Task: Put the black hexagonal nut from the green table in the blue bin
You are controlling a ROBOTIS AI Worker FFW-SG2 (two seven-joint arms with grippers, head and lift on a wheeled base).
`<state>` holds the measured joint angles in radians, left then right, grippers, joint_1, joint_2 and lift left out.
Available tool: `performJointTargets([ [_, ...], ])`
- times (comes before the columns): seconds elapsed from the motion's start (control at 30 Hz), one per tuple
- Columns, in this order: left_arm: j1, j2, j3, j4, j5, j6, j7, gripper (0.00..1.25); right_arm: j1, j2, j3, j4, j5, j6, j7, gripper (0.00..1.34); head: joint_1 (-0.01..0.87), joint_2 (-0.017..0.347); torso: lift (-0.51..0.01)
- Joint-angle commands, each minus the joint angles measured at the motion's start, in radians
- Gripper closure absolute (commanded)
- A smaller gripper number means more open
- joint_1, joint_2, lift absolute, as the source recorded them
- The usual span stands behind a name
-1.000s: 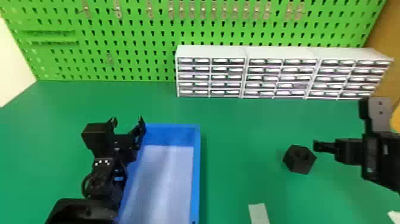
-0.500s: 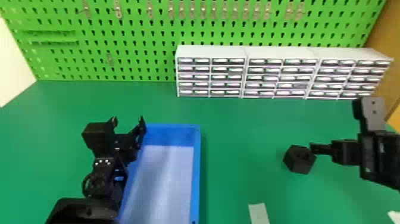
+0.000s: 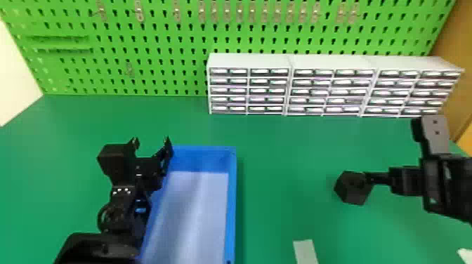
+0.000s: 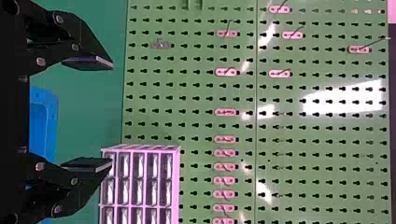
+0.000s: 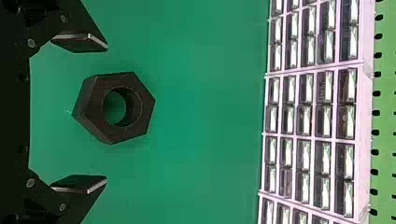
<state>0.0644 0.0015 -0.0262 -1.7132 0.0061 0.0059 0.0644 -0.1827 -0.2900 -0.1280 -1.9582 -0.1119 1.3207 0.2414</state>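
The black hexagonal nut (image 3: 353, 189) lies on the green table (image 3: 281, 210), well apart from the blue bin (image 3: 230, 210). In the right wrist view, the right gripper (image 3: 377, 178) is spread wide, a gap showing between each finger and the nut. The left gripper (image 3: 151, 142), also wide, is by the bin's far left corner.

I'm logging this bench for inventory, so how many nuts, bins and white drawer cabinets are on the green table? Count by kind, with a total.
Black hexagonal nut: 1
Blue bin: 1
White drawer cabinets: 3
Total: 5
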Motion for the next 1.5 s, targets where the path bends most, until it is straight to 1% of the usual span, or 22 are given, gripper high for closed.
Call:
performJointTargets([
  [0.0, 0.0, 0.0, -0.001, 0.0, 0.0, 0.0, 0.0, 0.51, -0.003, -0.003, 0.004, 0.004, 0.0, 0.006, 0.003, 0.28, 0.657, 0.057, -0.095],
  [0.8, 0.0, 0.0, -0.003, 0.001, 0.0, -0.001, 0.0, 0.51, -0.024, -0.009, 0.025, 0.048, 0.001, 0.008, 0.013, 0.28, 0.657, 0.057, -0.095],
  [1.03, 0.0, 0.0, -0.003, 0.001, 0.0, -0.001, 0.0, 0.51, -0.053, -0.009, 0.05, 0.108, 0.021, -0.015, 0.015, 0.28, 0.657, 0.057, -0.095],
  [1.3, 0.002, 0.0, -0.003, 0.001, 0.0, 0.0, 0.002, 0.51, -0.11, -0.015, 0.085, 0.186, 0.035, -0.035, 0.018, 0.28, 0.657, 0.057, -0.095],
  [1.4, 0.002, 0.0, -0.003, 0.001, 0.0, -0.001, 0.0, 0.51, -0.133, -0.017, 0.091, 0.222, 0.04, -0.043, 0.03, 0.28, 0.657, 0.057, -0.095],
  [1.47, 0.002, 0.0, -0.003, 0.001, 0.0, -0.001, 0.0, 0.51, -0.149, -0.018, 0.1, 0.243, 0.058, -0.044, 0.05, 0.28, 0.657, 0.057, -0.095],
])
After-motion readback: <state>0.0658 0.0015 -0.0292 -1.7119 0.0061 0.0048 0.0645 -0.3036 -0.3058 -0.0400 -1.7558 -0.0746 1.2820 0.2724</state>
